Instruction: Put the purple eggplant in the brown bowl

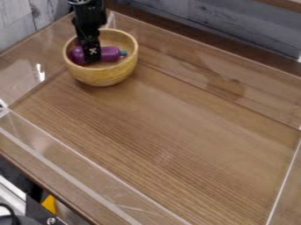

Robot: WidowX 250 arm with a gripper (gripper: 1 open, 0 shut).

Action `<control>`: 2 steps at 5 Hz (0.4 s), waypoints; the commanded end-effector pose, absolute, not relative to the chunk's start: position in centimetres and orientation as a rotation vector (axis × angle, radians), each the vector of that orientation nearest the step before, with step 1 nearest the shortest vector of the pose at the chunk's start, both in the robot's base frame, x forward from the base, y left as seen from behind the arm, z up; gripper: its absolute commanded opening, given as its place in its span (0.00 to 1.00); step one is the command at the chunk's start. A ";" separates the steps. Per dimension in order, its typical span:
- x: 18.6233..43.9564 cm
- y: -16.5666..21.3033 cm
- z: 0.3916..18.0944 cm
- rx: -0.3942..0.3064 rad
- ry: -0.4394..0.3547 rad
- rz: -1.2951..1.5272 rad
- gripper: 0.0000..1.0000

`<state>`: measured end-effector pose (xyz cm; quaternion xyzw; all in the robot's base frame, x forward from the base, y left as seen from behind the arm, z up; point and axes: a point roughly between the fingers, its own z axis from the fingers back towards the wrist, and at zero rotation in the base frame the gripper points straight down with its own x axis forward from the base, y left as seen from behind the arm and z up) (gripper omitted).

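Note:
The brown bowl (104,72) stands at the far left of the wooden table. The purple eggplant (106,55) lies inside it, low against the bowl's floor, its length running left to right. My gripper (84,46) reaches straight down into the bowl from above, and its dark fingers (84,41) sit over the eggplant's left part. The fingers cover the middle of the eggplant, so purple shows on both sides of them. At this size the gap between the jaws is not readable, nor whether they still press on the eggplant.
A clear plastic wall (70,167) rims the wooden table (177,132) on the near and side edges. A grey plank backdrop (235,22) rises behind the table. A dark device with a yellow part (41,206) sits below the near left corner.

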<state>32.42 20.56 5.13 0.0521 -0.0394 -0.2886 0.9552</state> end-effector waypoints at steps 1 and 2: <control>32.8 20.9 7.5 0.158 -0.136 -0.591 1.00; 32.5 20.2 7.4 0.153 -0.142 -0.610 1.00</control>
